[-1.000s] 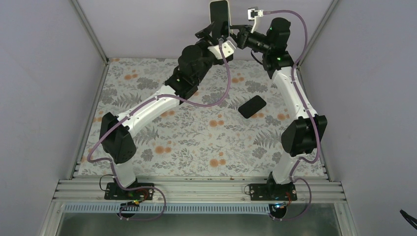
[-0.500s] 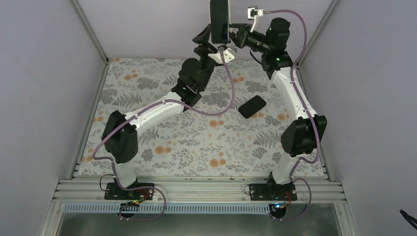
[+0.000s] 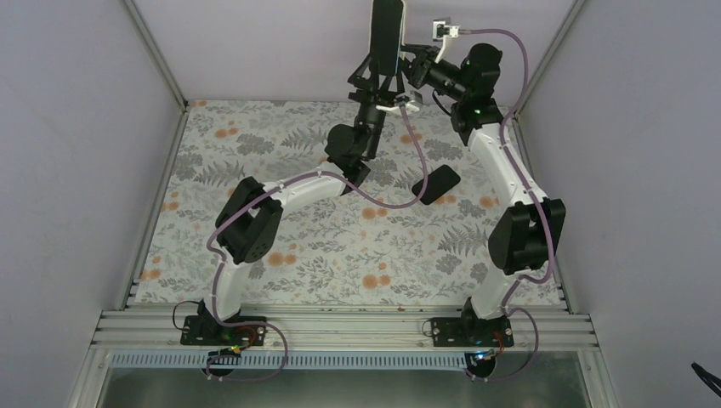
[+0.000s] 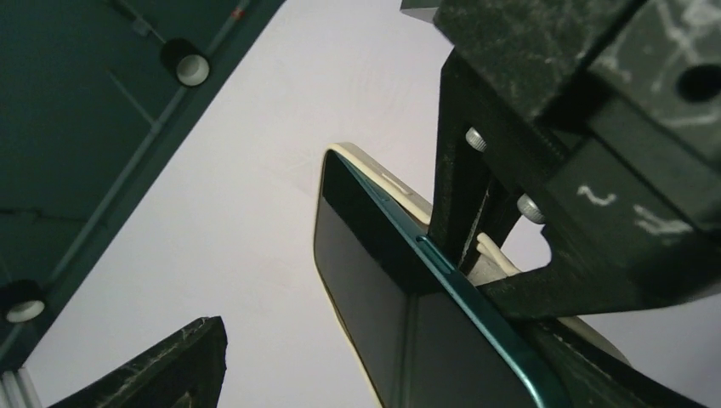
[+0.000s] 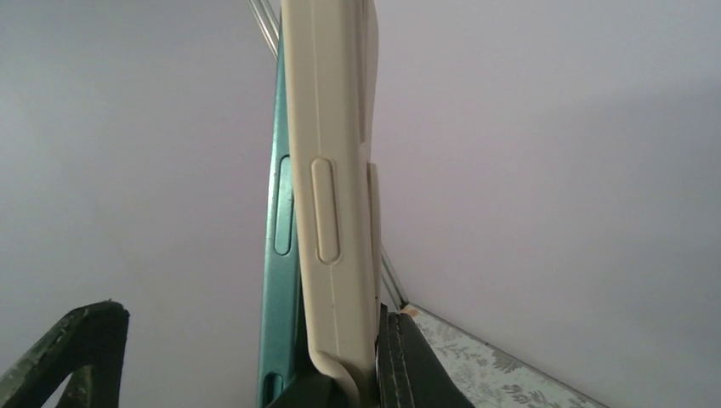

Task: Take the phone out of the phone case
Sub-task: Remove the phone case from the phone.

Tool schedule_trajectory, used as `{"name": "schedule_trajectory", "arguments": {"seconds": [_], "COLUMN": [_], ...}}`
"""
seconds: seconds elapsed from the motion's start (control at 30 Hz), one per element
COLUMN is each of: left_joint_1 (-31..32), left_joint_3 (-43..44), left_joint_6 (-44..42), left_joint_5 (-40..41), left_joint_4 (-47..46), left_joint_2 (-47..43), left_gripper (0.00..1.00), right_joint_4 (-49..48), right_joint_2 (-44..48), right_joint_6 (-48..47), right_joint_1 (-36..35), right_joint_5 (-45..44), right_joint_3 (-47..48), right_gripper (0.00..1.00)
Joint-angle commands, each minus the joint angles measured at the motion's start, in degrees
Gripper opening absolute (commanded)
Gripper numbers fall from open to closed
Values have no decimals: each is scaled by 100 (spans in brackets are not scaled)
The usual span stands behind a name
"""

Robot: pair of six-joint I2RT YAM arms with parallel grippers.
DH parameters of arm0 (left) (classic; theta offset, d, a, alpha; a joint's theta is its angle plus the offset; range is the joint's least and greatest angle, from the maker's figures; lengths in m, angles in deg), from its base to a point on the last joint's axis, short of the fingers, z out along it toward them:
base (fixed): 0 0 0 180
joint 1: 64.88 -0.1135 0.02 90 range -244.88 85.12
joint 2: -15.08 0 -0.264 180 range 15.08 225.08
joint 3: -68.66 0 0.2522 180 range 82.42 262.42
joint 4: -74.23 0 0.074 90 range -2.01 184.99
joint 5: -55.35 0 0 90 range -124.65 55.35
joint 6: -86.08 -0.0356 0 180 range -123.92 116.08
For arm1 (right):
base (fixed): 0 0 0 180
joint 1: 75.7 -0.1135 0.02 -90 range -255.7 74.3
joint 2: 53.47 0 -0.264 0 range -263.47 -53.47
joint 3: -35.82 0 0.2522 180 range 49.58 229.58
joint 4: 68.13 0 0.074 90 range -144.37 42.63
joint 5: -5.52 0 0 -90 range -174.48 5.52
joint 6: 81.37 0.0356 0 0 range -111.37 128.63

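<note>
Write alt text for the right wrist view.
A cream phone case stands upright, seen edge-on, with a teal phone showing along its left side. Pale wall behind; a strip of floral table cover at the bottom right.

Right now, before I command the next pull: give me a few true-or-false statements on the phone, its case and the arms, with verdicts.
1. The phone is held high in the air, not lying on the table. True.
2. The cream case is completely off the phone. False: the right wrist view shows it lying along the phone's back.
3. A black flat object lies on the table beside the right arm. True.
4. The left gripper rests down on the table. False: it is raised right under the phone.
5. The phone's screen is lit. False: the left wrist view shows it dark.
</note>
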Motion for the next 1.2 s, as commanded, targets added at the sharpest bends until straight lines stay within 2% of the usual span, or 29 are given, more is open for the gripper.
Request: {"name": "schedule_trajectory", "arguments": {"seconds": [0.0, 0.07, 0.17, 0.37, 0.6, 0.67, 0.93, 1.17], "left_joint_1": [-606, -636, -648, -780, -958, -994, -927, -922], "left_joint_3": [823, 935, 1050, 1096, 1144, 1059, 576, 167], "left_joint_6": [-372, -232, -200, -201, -436, -472, -347, -299], "left_joint_5": [514, 640, 719, 699, 634, 596, 472, 480], "left_joint_4": [-1360, -1116, -1042, -1003, -1335, -1422, -1440, -1444], "left_joint_2": [-170, -139, -99, -129, -136, -216, -534, -802], "left_gripper": [78, 66, 56, 49, 34, 29, 18, 10], "right_joint_4": [1197, 1483, 2517, 3618, 3957, 3904, 3441, 3446], "right_joint_2": [348, 371, 323, 126, 102, 165, 98, -164], "right_joint_6": [-275, -486, -1446, -2165, -2385, -2396, -1967, -1998], "right_joint_1": [-377, -406, -391, -359, -297, -253, 25, 375], "right_joint_5": [2611, 2930, 3050, 3669, 3856, 3766, 3075, 2647], "right_joint_3": [-32, 81, 451, 851, 720, 589, 486, 765], "right_gripper": [3, 3, 3, 3, 3, 3, 3, 3]}}
